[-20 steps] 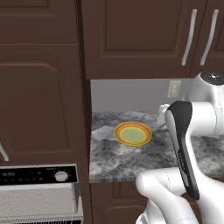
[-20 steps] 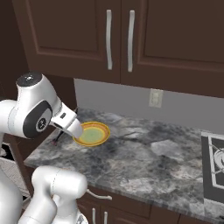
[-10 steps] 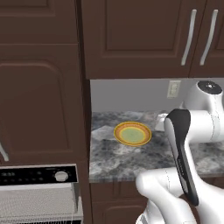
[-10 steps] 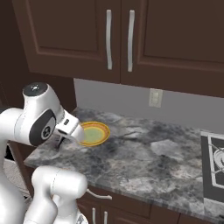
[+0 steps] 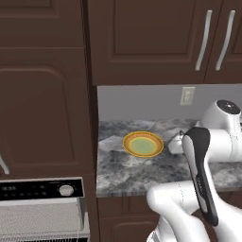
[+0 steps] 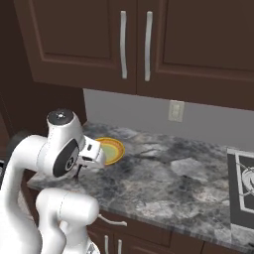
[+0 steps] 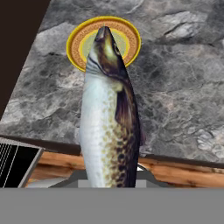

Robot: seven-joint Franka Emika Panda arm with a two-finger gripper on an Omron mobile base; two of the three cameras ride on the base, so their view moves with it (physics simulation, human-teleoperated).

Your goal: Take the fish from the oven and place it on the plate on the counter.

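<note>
In the hand view my gripper holds the fish (image 7: 109, 122) lengthwise, silver belly to the left and mottled brown back to the right. Its head points at the plate (image 7: 78, 43); the fish covers my fingertips. The plate (image 5: 143, 144), orange-rimmed with a yellow-green centre, lies on the grey speckled counter (image 5: 127, 170) near its left end. My gripper (image 5: 174, 143) hangs just right of the plate in the left base view. From the right base view the plate (image 6: 113, 149) sits right behind my hand. The oven (image 5: 40, 189) is at lower left, below counter level.
Dark brown cabinets hang above the counter (image 6: 163, 183), and a tall cabinet side (image 5: 90, 142) bounds its left end. A wall outlet (image 6: 175, 111) sits on the backsplash. A stovetop (image 6: 243, 183) lies at the counter's right end. The oven's wire rack (image 7: 15, 164) shows low in the hand view.
The arm has sunk a little and swung the hand in toward the plate. The plate and counter have stayed where they were, and the grip on the fish is unchanged.
</note>
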